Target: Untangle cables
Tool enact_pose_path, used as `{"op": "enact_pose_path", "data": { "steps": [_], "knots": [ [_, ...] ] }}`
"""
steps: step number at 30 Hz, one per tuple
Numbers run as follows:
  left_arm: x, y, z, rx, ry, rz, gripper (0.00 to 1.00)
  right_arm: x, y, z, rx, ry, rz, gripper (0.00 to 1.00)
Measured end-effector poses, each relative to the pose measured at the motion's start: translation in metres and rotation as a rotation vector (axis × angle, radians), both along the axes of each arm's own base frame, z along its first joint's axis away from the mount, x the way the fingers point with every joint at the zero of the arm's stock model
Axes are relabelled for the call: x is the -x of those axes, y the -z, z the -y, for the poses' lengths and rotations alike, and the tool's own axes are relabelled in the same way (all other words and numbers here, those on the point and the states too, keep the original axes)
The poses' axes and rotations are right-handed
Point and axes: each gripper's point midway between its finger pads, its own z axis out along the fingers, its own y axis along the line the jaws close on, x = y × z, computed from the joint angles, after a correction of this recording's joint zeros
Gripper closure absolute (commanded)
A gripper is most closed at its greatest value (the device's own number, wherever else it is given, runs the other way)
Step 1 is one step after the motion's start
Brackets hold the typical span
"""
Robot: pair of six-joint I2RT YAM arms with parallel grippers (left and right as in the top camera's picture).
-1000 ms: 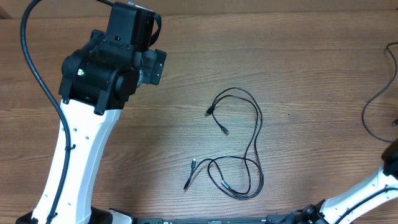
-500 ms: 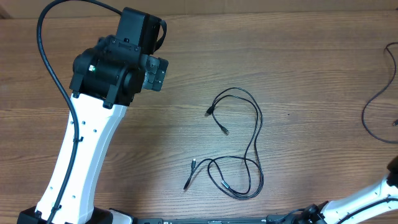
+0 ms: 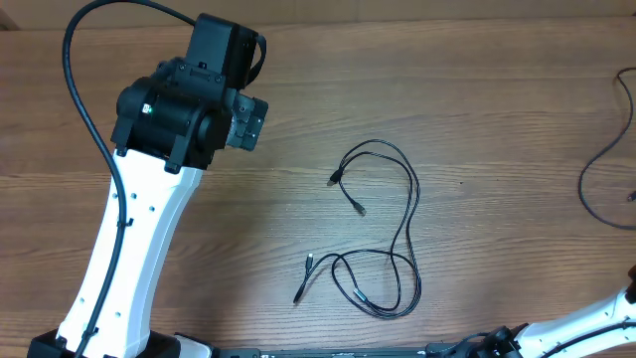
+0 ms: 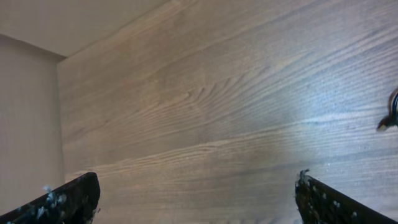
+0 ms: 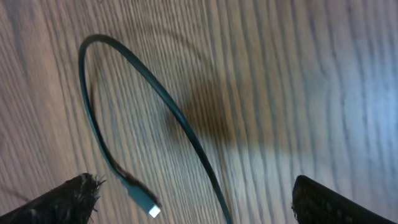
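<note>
— Which step is this?

— The approach, I'd judge, as nothing is held yet. The right gripper (image 5: 193,183) has its fingers spread wide above a lone cord (image 5: 177,115). The cord is a bare loop on the wood ending in a pale plug (image 5: 151,211), and it isn't pinched.

— And the left?

— The left gripper (image 4: 198,180) is equally wide and empty, over bare table (image 4: 186,93).

— Where's the tangle?

— The cables (image 3: 410,204) lie mid-table, well apart from both grippers. Nearest the bases, 2 or 3 small loops cross one another, with plug ends poking left. Beyond them, 1 big loop runs up and curls back to 2 more plugs.

— Next move?

— Probably the right gripper should come down and close on the lone cord, clear of the tangle. It could then lift that cord.

— Any writing?

— None legible — just a tiny green spot (image 3: 149,107) on the left arm's black housing.
</note>
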Motion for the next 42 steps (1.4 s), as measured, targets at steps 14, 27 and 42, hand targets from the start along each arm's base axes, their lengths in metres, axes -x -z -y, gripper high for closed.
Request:
{"op": "enact_pose_path", "data": {
  "steps": [14, 27, 42],
  "knots": [
    [0.002, 0.002, -0.001, -0.007, 0.003, -0.013, 0.0, -0.011, 0.037, -0.006, 0.025, -0.056, 0.06, 0.96],
    [-0.005, -0.003, 0.002, -0.02, 0.039, 0.015, 0.0, -0.215, -0.177, -0.005, 0.594, -0.6, 0.588, 0.96],
    [-0.016, -0.01, 0.006, -0.021, 0.063, 0.062, 0.0, -0.315, -0.083, -0.038, 0.653, -0.808, 0.624, 0.96]
  ]
}}
